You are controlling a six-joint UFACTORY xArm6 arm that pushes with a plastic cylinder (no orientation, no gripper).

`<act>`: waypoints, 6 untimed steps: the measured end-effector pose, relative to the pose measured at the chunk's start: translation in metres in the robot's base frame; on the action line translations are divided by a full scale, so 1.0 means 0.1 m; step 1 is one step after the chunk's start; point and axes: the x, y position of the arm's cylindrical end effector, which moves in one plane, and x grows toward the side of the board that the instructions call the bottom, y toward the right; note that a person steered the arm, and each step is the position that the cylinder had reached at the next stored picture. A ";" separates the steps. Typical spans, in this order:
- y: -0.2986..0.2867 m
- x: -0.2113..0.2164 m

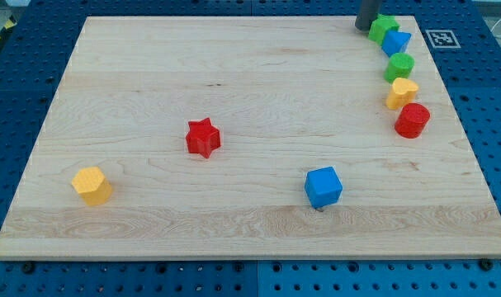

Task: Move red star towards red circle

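The red star [203, 137] lies left of the board's middle. The red circle [413, 120] lies near the view's right edge, far to the star's right and slightly higher. My tip [366, 30] is at the view's top right, just left of a green block [384, 27], far from the red star.
A curved line of blocks runs down the right side: the green block, a blue block [396, 41], a green circle [399, 67], a yellow heart [402, 93], then the red circle. A blue cube [323, 186] lies bottom centre-right. A yellow hexagon [92, 185] lies bottom left. The wooden board [250, 239] rests on a blue pegboard.
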 end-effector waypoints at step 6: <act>-1.14 0.81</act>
